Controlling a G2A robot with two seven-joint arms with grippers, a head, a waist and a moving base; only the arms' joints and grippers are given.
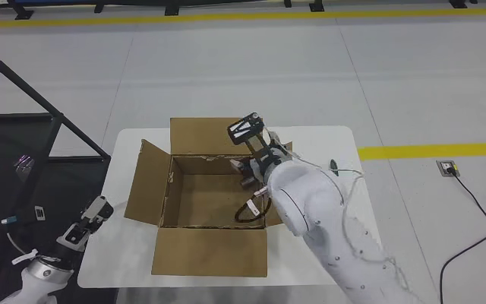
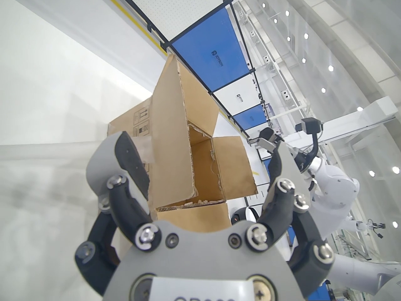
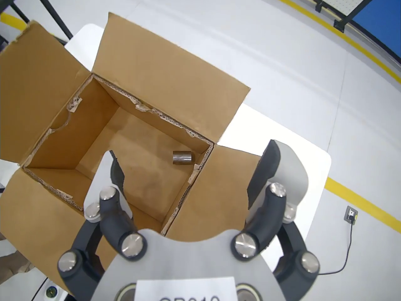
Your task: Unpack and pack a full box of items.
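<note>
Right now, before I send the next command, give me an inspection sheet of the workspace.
Surface: white table carrying the box.
Job's things: cardboard box, four flaps open; one small metal cylinder on its floor.
Clutter: nothing seen.
Grippers: right gripper open above the box; left gripper open at the table's edge, apart from the box.
Cables: cable on the floor, running to a floor socket.
Surroundings: grey floor with yellow lines; black frame beside the table.
</note>
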